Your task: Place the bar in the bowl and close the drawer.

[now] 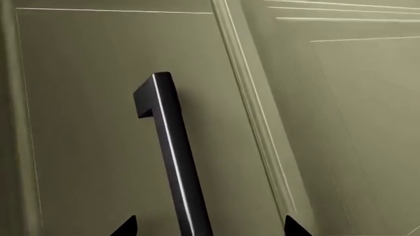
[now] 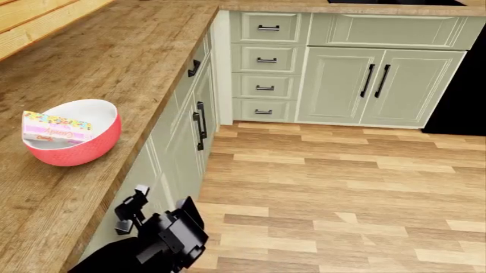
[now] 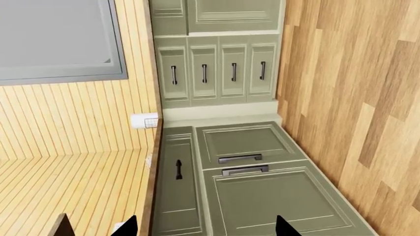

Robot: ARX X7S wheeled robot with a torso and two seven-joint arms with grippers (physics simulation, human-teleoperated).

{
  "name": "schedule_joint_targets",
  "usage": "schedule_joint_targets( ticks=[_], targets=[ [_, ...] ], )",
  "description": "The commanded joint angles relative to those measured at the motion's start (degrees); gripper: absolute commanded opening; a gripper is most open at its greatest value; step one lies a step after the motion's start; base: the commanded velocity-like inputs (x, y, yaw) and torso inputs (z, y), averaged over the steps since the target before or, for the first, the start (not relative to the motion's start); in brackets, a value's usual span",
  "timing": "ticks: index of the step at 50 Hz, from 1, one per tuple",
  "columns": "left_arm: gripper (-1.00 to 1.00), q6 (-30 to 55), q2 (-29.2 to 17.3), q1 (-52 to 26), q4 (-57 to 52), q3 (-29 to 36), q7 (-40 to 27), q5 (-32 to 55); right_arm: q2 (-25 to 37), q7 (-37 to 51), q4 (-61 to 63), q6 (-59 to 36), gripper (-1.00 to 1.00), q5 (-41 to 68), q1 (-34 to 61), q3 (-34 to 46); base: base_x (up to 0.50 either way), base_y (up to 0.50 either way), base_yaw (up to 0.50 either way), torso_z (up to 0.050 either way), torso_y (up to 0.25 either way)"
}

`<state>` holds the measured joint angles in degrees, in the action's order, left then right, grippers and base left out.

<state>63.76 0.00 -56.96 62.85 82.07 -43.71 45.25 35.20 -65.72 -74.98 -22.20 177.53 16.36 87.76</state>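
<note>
Head view—bar (image 2: 54,127) lies in bowl (image 2: 72,133) near counter (image 2: 114,62) edge; left pincer (image 1: 210,227) wide, right pincer (image 3: 203,227) wide.

The left arm (image 2: 163,242) reaches low and forward. Its gripper (image 1: 210,227) has fingertips spread apart. The right gripper (image 3: 203,227) is likewise spread.

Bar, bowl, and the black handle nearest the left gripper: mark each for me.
bar (image 2: 54,127), head view, on its dotted face, lying in the bowl.
bowl (image 2: 79,149), head view, on its coral outer wall.
black handle (image 1: 172,152), left wrist view, mid-length on the bar.
</note>
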Motion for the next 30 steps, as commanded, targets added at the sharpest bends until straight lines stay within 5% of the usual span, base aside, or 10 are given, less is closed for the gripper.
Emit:
schedule_joint_targets(
  ticks=[1,30],
  targets=[
    [1.00,0.87,0.00,-1.02,3.28,1.57,-0.90,-3.91,0.14,0.21,-0.01,-0.17,1.00,0.09,0.12,0.09,0.00,0.00,0.00,0.000,0.000],
    [1.00,0.57,0.00,-1.39,6.91,-0.15,-1.33,-7.15,0.31,0.39,0.00,-0.44,1.00,0.03,0.39,0.11,0.00,0.00,0.00,0.000,0.001]
  ],
)
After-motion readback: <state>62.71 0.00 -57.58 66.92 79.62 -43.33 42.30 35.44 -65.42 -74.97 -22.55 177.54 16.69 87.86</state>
